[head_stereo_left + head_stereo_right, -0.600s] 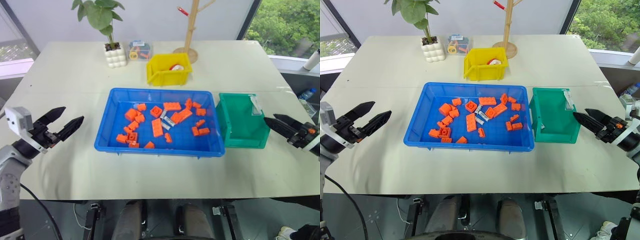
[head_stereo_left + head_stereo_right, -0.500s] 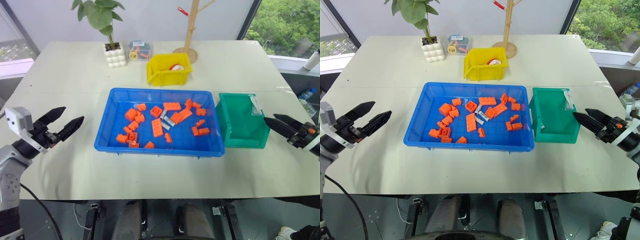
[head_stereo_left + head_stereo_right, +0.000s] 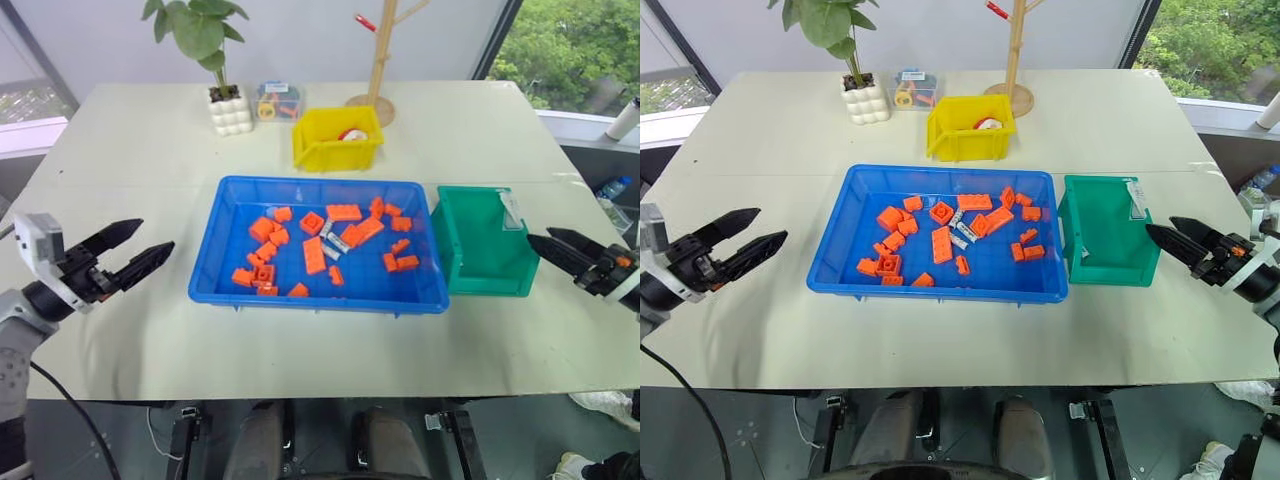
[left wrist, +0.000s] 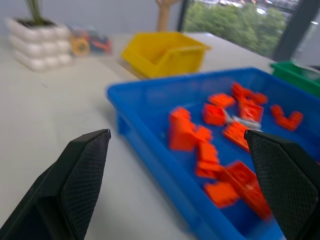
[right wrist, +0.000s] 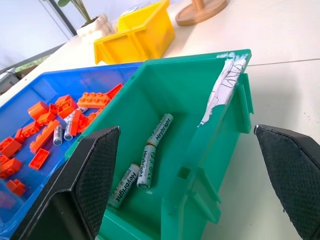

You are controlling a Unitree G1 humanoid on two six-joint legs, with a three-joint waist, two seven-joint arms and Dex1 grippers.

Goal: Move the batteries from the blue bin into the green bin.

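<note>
Since the earlier frame the left gripper [image 3: 148, 246] has dropped a little toward the near table edge and edged nearer the blue bin [image 3: 240, 200]; the right gripper [image 3: 542, 244] sits where it was. Both grippers have their black fingers spread wide with nothing between them, each held clear above the table [image 3: 130, 140].

Seen from the head camera, the blue bin lies at the centre, the left gripper at 9 o'clock from it and well apart. The green bin [image 3: 452, 250] stands just beside the blue bin at 3 o'clock, and the right gripper waits just beyond the green bin's far side, pointing at it.

Three batteries [image 5: 148, 153] lie on the green bin's floor, two nearly end to end and one beside them. In the blue bin, among the orange bricks [image 3: 314, 254], at least two more silver cells [image 3: 336, 244] appear to remain near the middle, though they are small and partly tucked between bricks.

A yellow bin [image 3: 336, 140] sits at 12 o'clock from the blue bin, with a potted plant [image 3: 228, 100] at 11 o'clock.
</note>
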